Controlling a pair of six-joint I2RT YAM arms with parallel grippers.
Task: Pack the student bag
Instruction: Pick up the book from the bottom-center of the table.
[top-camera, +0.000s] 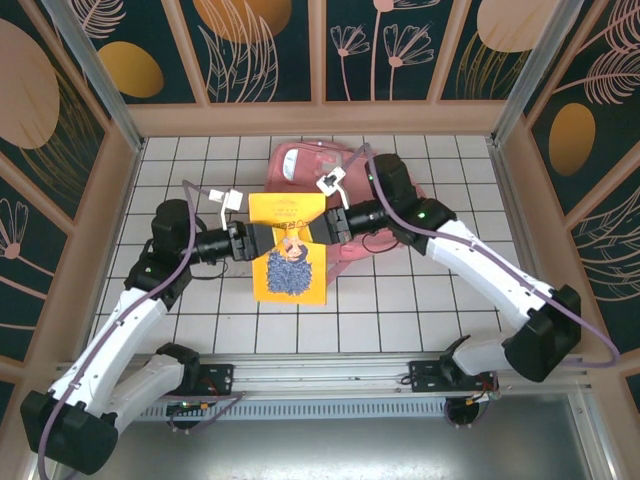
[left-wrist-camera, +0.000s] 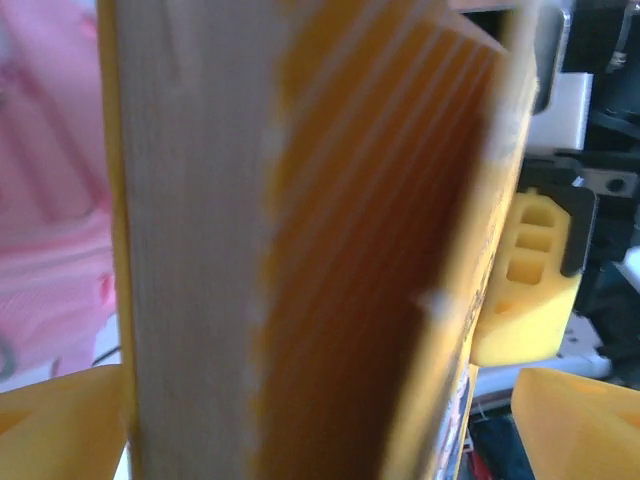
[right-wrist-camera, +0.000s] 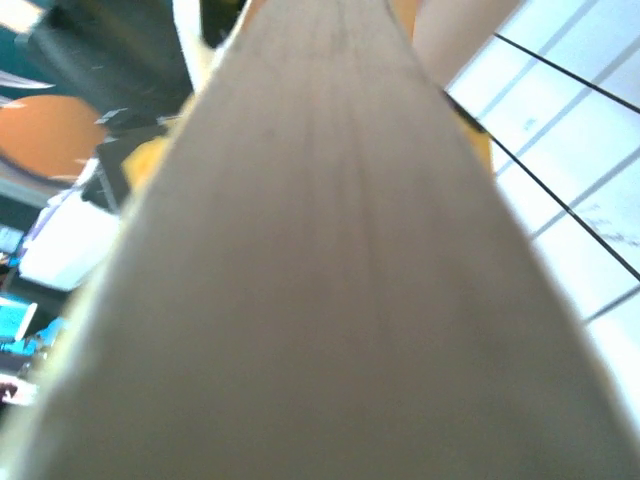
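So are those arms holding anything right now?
Yes: a yellow book, gripped by the right tool on its right edge, the left tool still open around its left edge.

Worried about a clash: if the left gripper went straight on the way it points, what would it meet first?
The yellow book between its fingers: the left gripper points straight into it. The right gripper seems to sit just beyond, though depth is unclear.

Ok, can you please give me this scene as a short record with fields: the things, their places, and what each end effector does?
bag: pink backpack, lying on the tiled table, far centre
book: yellow book, partly covering the backpack from above
left end effector: still open around the book's left edge
right end effector: closed on the book's right edge
packing state: book not yet inside the backpack
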